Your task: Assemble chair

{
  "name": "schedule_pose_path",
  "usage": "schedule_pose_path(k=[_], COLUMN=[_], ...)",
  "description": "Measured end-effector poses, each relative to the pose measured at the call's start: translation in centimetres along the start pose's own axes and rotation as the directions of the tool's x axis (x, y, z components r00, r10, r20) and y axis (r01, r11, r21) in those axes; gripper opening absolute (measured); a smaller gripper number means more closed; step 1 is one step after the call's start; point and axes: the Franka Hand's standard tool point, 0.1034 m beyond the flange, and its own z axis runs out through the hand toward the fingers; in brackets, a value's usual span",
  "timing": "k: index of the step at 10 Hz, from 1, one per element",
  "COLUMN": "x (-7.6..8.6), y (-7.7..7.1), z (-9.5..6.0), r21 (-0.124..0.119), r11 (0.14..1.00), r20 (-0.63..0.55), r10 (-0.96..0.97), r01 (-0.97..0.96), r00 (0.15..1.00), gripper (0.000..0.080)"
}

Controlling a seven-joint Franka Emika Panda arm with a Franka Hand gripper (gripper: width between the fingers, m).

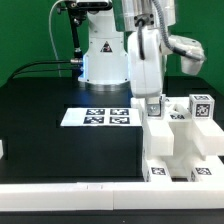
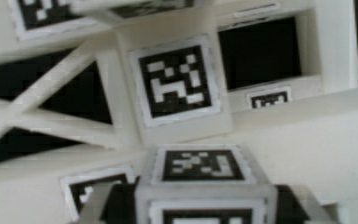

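While my arm reaches down from the upper middle of the exterior frame, my gripper sits right at the top of the chair, the white blocky structure filling the lower right of that frame; a white rail runs along the bottom edge toward the lower left, and the chair stands against it. The marker board lies flat on the black table at mid-frame, just to the exterior view's left of the chair and apart from my gripper. Tagged blocks stand up at the chair's top right, and more tags show low on its front. In the wrist view a tagged block sits at the bottom centre between my dark fingers, which flank it on either side; the pads press it, so my jaws are pinching it, not merely straddling it. Beyond it a tall tagged bar rises through the centre of the frame, with white slanting struts to the left over black table.
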Motion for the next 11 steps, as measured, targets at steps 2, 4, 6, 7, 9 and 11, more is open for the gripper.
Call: schedule_pose_path(k=[2, 4, 6, 7, 9, 11], x=[0.00, -0.36, -0.41, -0.37, -0.24, 0.28], y=[0.01, -0.11, -0.10, -0.11, -0.16, -0.43], z=[0.03, -0.16, -0.13, -0.13, -0.15, -0.25], r21=[0.000, -0.002, -0.005, -0.005, -0.006, -0.025], r11=[0.998, 0.944, 0.859, 0.816, 0.730, 0.510], r20=[-0.001, -0.003, -0.006, -0.006, -0.006, -0.023], r10=[-0.063, -0.330, -0.511, -0.579, -0.684, -0.860], r01=[0.063, 0.330, 0.511, 0.579, 0.684, 0.860], r00=[0.998, 0.944, 0.859, 0.816, 0.730, 0.509], gripper=[0.0468, 0.0586, 0.0646, 0.0646, 0.0649, 0.0649])
